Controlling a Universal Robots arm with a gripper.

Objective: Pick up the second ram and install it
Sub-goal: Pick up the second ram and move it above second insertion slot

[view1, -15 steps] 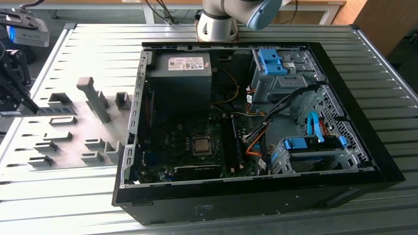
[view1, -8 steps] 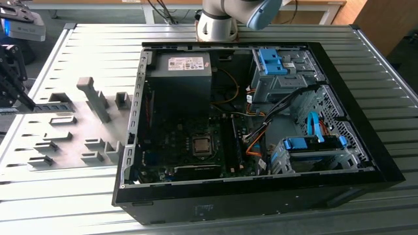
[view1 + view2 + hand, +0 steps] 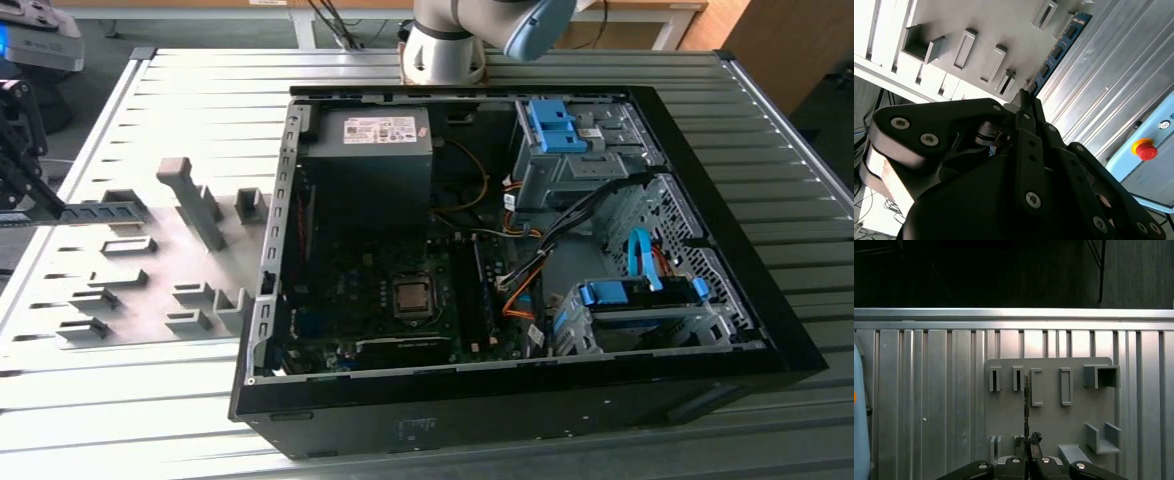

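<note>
Tool (image 3: pixel 1028 439) closed near the middle of the second ram (image 3: pixel 1056 52), fingers pinched tight on the board with no gap. The stick juts straight out on both sides of the fingertips. In the second wrist view it shows as a blue-green board with dark chips, and in the first wrist view it is edge-on, a thin dark line. It sits over the grey holder plate (image 3: pixel 1054 417), lined up between two of the upright slot blocks (image 3: pixel 1037 386). Can't tell if it touches the plate. The plate lies flat on the ribbed metal desk (image 3: pixel 929 390). In the exterior view the tool and stick are at the exterior view's left edge, well apart from the open computer case (image 3: pixel 534 410), which lies on its side toward the exterior view's right. Inside the case: power supply (image 3: pixel 367 150), motherboard (image 3: pixel 347 290) with processor socket (image 3: pixel 411 297), blue drive brackets (image 3: pixel 554 125). Red stop button (image 3: pixel 1144 149) on a pale blue box past the desk edge.
</note>
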